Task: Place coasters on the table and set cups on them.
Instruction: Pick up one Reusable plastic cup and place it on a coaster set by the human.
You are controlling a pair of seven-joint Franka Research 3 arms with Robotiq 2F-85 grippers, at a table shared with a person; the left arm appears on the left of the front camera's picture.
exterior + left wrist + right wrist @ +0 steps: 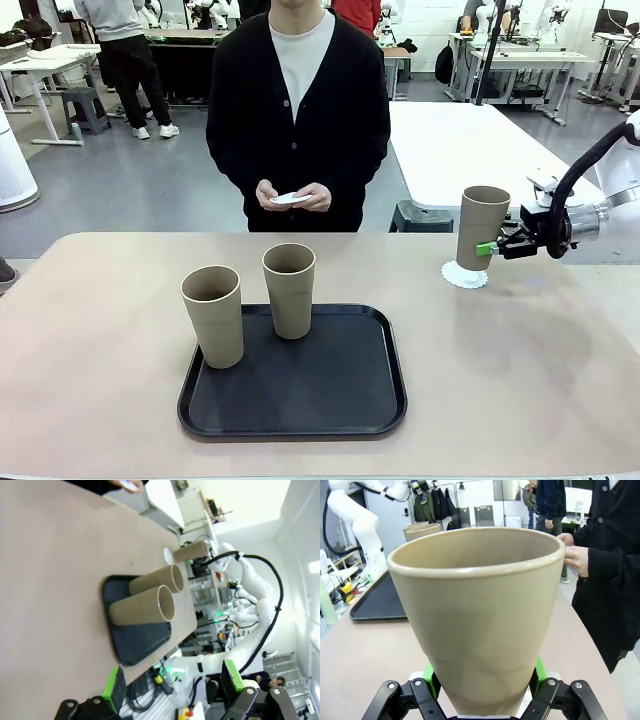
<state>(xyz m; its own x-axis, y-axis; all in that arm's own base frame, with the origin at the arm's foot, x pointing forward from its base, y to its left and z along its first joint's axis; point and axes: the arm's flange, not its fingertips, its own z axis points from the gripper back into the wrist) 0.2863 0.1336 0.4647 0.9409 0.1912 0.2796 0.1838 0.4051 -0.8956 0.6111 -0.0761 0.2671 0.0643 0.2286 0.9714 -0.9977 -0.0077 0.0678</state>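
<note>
One tan cup (pixel 483 228) is held just above a white scalloped coaster (pixel 466 275) at the far right of the beige table (pixel 520 380). My right gripper (pixel 490 247) is shut on its lower part, and the right wrist view has the cup (pixel 480 615) pressed between the green pads. Two more cups (pixel 212 315) (pixel 289 290) stand on the black tray (pixel 300 400). The person across the table holds another coaster (pixel 290 198) in both hands. My left gripper (pixel 173 682) hangs open above the table's left side, with nothing between its fingers.
A white rectangular table (pixel 470 140) stands behind the far right edge. The person stands close to the far edge at the middle. Bare tabletop stretches left and right of the tray (pixel 135 640). Other people and benches are farther back.
</note>
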